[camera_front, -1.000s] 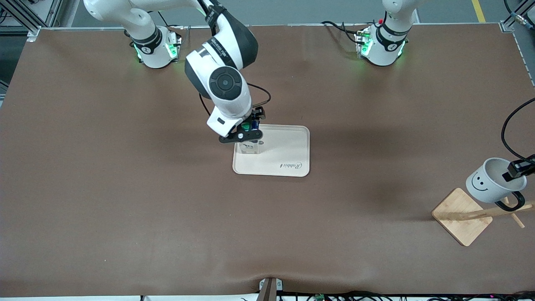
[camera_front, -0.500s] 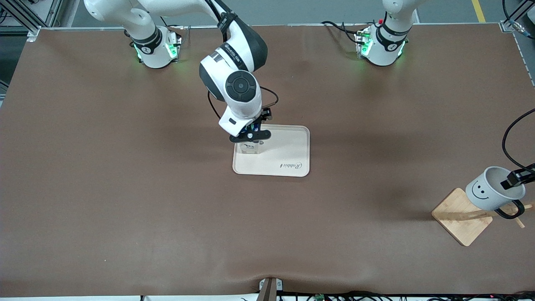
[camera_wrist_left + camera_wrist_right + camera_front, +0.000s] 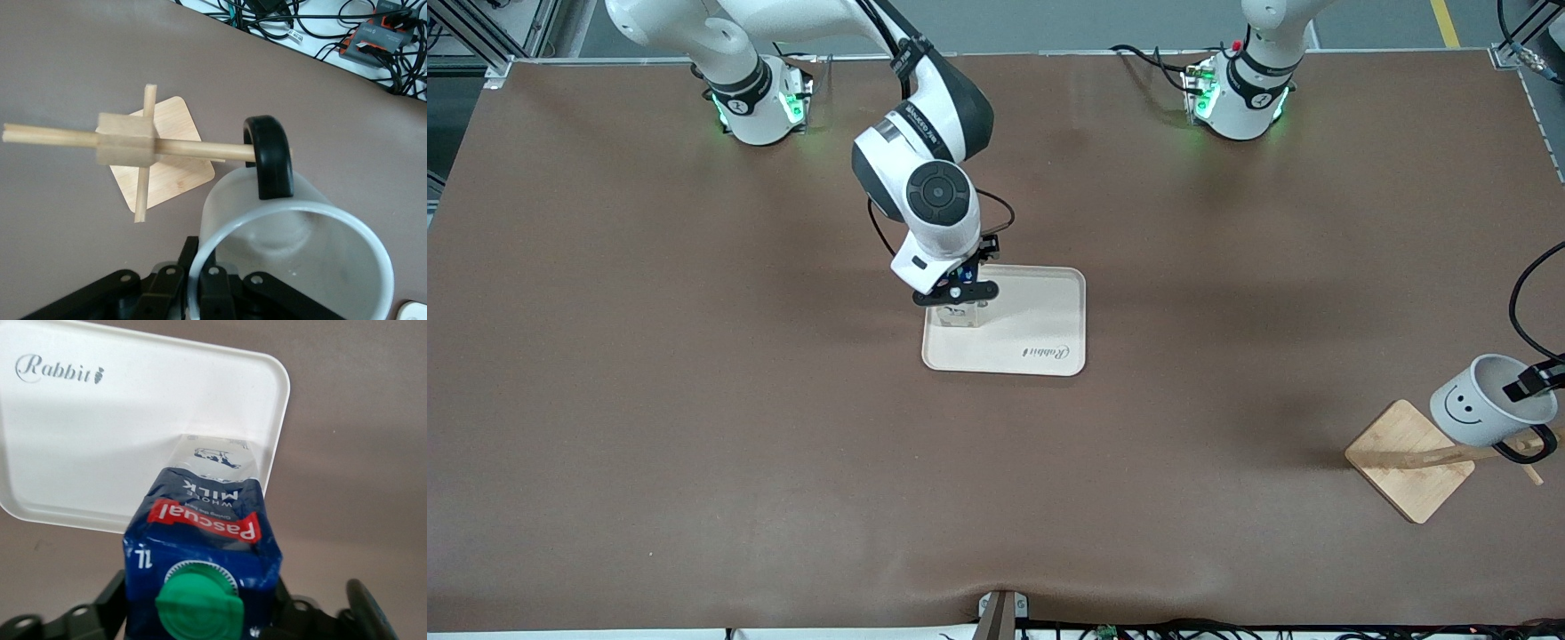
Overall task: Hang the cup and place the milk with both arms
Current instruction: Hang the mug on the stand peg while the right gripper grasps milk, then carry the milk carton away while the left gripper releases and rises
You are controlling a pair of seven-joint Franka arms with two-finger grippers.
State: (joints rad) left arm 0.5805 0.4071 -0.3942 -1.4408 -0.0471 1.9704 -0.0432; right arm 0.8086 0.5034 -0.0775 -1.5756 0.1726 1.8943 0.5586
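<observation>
Holding one item, the mug, in the left gripper; the right is closing around the carton.

Item 1: milk carton (image 3: 200, 540), blue top, green cap, white base. Between the still open fingers of the right gripper (image 3: 955, 291), directly below its wrist, upright over the corner of the white tray (image 3: 1049, 311) nearest the right arm's base. The base rests on the tray. Risk: the carton sits close to the tray's raised rim; once it is gripped, letting go with the base on that rim, or still in the air, would likely tip it.

Item 2: smiley mug (image 3: 1480, 411), white, black loop handle (image 3: 268, 157). Left gripper (image 3: 1528, 382) is closed on the mug's rim wall, one finger inside. Mug hangs tilted below the gripper, over the wooden cup rack (image 3: 1409, 460). In the left wrist view a rack peg (image 3: 200, 149) meets the handle; whether it passes through the loop cannot be told. Risk: releasing with the peg only touching the handle would drop the mug, and pushing sideways could topple the light rack.
</observation>
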